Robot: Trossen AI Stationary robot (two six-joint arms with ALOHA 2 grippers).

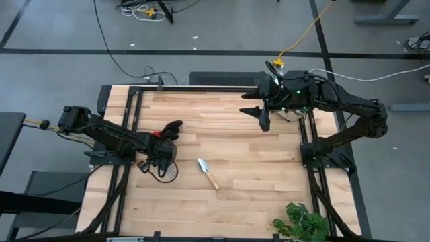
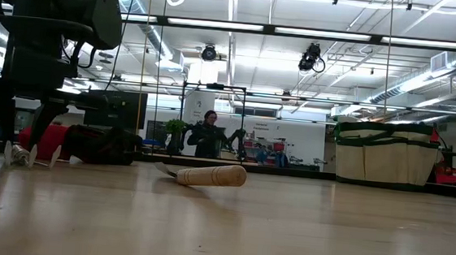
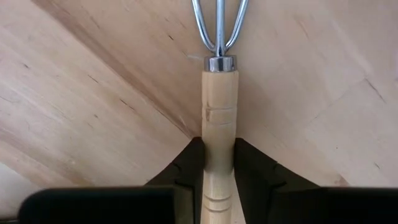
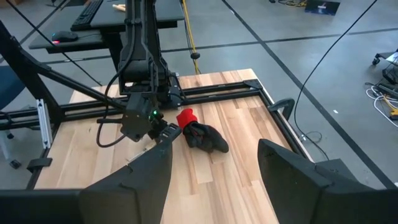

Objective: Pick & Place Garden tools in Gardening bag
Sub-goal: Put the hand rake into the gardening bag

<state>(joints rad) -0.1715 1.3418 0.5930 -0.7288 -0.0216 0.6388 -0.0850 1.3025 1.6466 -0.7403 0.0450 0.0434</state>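
Flanking the rake in left hand: glove, trowel.

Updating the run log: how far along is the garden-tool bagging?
Done: nothing visibly bagged. In hand: left gripper shut on the wooden-handled mini rake. Left: wooden-handled silver trowel and red-and-black glove lie on the table. Right gripper hangs open, apart from the tools.

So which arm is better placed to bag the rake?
Left. Its gripper is shut on the rake handle at the table's left side. The right gripper hangs open and empty above the far right, near the bag.
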